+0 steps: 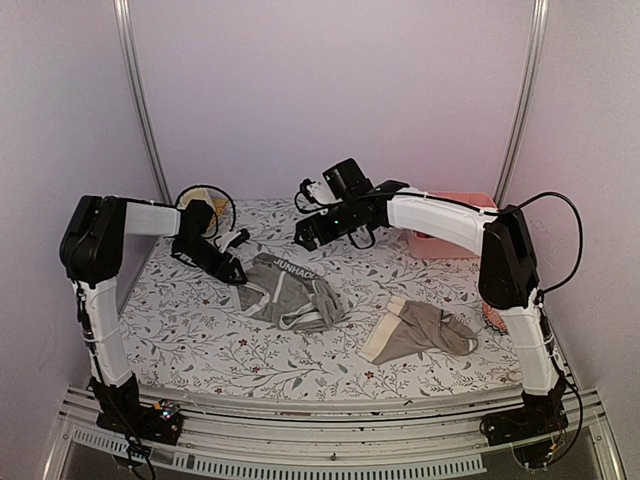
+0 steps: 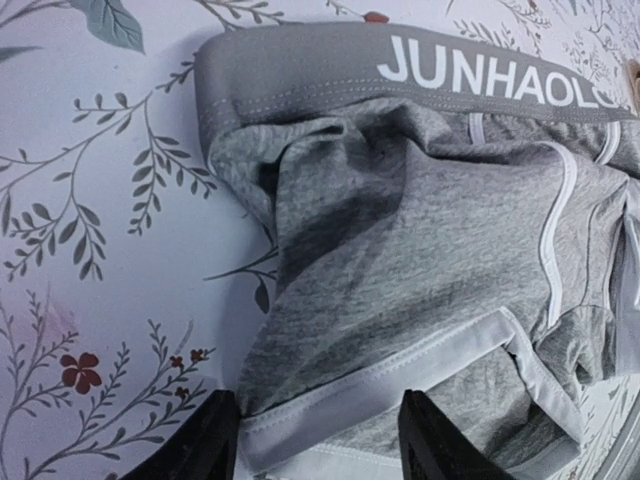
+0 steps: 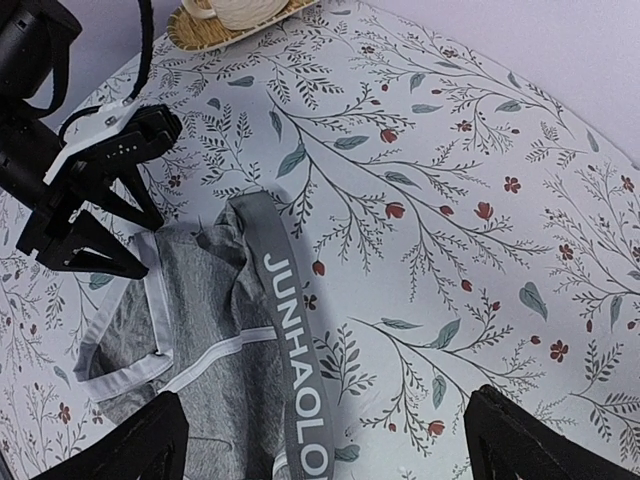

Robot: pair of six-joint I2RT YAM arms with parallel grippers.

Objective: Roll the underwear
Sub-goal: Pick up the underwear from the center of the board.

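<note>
Nothing is rolled yet: the grey briefs (image 1: 290, 293) are left crumpled mid-tabletop (image 1: 200, 340), the taupe briefs (image 1: 420, 330) loose, apart. The left gripper (image 2: 315, 442) jaws are set astride the grey hem, grip untellable; the right gripper (image 3: 340, 445) jaws are held wide, empty.

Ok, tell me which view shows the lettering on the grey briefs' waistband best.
Left wrist view: the waistband lettering is large and sharp across the top. The right wrist view shows it smaller, running off the bottom edge. The top view shows it tiny.
</note>
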